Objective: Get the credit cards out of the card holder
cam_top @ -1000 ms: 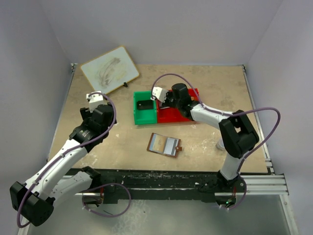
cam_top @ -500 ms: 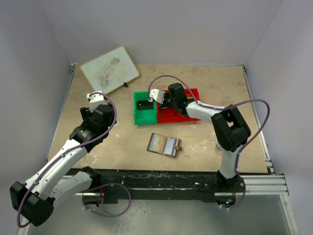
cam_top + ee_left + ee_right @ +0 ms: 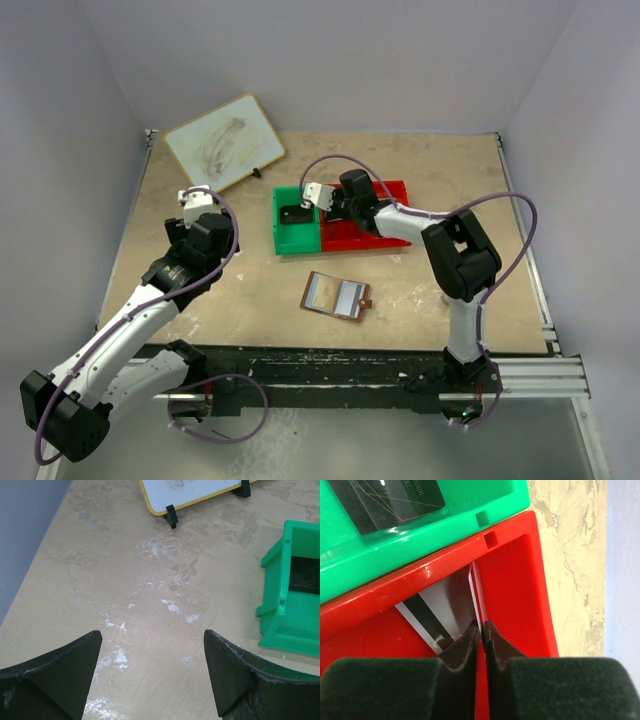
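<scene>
The card holder [image 3: 336,295] lies open on the table near the front, brown with pale inner panels; I see no card sticking out of it. My right gripper [image 3: 326,201] hangs over the red bin [image 3: 388,238], shut on a thin card seen edge-on [image 3: 475,595] in the right wrist view. A grey card with a black stripe [image 3: 437,612] shows just left of that edge inside the red bin [image 3: 520,595]. A black card [image 3: 395,497] lies in the green bin [image 3: 445,540]. My left gripper [image 3: 150,680] is open and empty over bare table at the left [image 3: 203,222].
The green bin [image 3: 282,238] and the red bin stand side by side at mid table. A small whiteboard [image 3: 224,141] on black feet stands at the back left. White scuffs mark the tan tabletop. Grey walls enclose the table.
My right gripper has shifted a little to the left over the red bin with the card in it, and the right elbow has folded inward. The left arm and the card holder have not moved.
</scene>
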`<action>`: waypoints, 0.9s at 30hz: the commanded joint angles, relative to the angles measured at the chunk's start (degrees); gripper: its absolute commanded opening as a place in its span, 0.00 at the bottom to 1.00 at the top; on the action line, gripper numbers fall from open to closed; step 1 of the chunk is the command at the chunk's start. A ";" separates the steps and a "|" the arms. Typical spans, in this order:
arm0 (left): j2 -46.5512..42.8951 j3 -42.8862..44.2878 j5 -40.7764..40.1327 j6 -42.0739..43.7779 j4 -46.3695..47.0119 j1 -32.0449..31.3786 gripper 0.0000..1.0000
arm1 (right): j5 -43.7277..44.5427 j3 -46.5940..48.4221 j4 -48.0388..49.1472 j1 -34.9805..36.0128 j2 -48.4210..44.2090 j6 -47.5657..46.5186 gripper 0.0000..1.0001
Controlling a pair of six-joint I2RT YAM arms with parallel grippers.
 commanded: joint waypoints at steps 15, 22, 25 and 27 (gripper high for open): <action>0.83 -0.47 1.65 1.17 2.05 0.09 0.81 | -1.48 4.43 -5.66 -0.20 -4.54 5.37 0.40; 0.95 -0.48 1.88 1.14 2.10 0.11 0.81 | 1.04 6.94 -7.99 -0.21 -6.31 25.27 0.50; 1.16 -0.47 2.32 1.21 2.09 0.07 0.81 | 2.72 5.72 -7.73 -0.20 -7.14 35.12 0.43; 1.33 -0.47 2.31 1.19 2.08 0.11 0.81 | 3.44 9.52 -13.48 -0.29 -6.34 44.30 0.40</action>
